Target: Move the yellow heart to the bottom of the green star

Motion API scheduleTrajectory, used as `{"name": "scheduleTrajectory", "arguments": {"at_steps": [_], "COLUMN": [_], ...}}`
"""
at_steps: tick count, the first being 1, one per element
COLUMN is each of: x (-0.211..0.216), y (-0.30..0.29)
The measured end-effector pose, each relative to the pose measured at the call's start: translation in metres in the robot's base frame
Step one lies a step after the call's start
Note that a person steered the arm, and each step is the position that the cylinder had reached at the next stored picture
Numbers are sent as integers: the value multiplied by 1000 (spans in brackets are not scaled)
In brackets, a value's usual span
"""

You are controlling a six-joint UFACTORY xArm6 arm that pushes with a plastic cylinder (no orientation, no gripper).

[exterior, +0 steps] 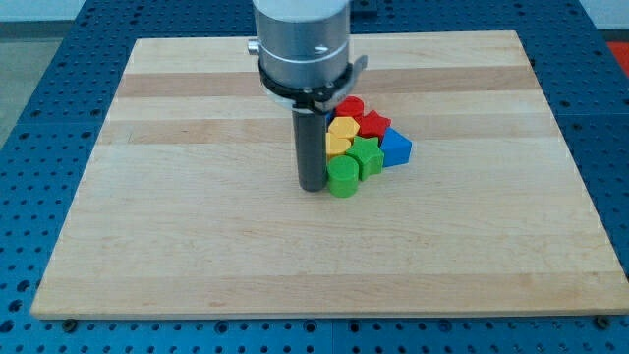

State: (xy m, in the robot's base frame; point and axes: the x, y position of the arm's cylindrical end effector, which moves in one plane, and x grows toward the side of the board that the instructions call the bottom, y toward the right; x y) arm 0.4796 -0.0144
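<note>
While the tool, a straight dark rod with nothing to grasp or release, stands on the pale wooden surface (197, 246), my tip (312, 187) rests at the left edge of a tight cluster of small coloured blocks and appears to touch, or nearly touch, the round green block (343, 178) just to its right. Immediately up and right of that block sits the green star block (368, 155). Above the round green block and left of the star lie two yellow blocks: the heart block (337, 146), partly hidden by the rod, and a yellow hexagon block (343, 128) above it. Two red blocks (365, 116) close the cluster at the view's top, and a blue block (396, 147) lies at its right. Judged from this layout, the task is not complete: the heart sits up and left of the star, and the place below the star is partly taken by the round green block. The heart lies up and right of my tip, close behind the rod.
</note>
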Motion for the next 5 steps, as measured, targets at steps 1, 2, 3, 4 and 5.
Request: {"name": "scheduleTrajectory", "arguments": {"at_steps": [1,2,3,4,5], "x": [2,-29,-43,-57,-73], "y": [-7,-23,-22,-15,-8]}}
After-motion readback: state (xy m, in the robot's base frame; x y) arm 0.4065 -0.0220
